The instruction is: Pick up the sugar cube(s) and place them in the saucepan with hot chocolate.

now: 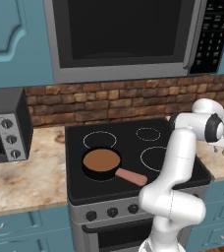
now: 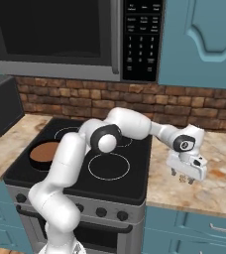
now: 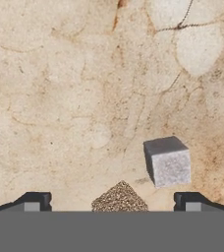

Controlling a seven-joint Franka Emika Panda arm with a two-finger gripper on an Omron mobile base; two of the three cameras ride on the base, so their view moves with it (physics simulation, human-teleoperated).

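- The gripper (image 3: 112, 204) hangs low over the marbled counter (image 3: 60, 88) to the right of the stove; its two dark finger tips stand wide apart, with nothing between them but a cube below.
- In the hand view a brown, grainy sugar cube (image 3: 119, 198) sits on the counter between the finger tips, only its upper corner showing above the bottom band.
- A second sugar cube, pale grey-white (image 3: 168, 161), rests on the counter just beside the brown one, nearer the right finger tip and a little farther out; the two cubes are apart.
- In the right base view the hand (image 2: 187, 167) points down at the counter near the stove's right edge, and small brownish specks (image 2: 183, 177) under it are too small to tell apart.
- The saucepan with hot chocolate (image 1: 102, 164) stands on the front-left burner of the black stove (image 1: 133, 142), brown liquid filling it, its salmon-pink handle (image 1: 131, 176) pointing toward the stove's front edge and to the right.
- The saucepan is well apart from the cubes, across the stove top.
- A toaster oven (image 1: 6, 125) stands on the counter left of the stove, and a microwave (image 1: 128, 34) hangs above it.
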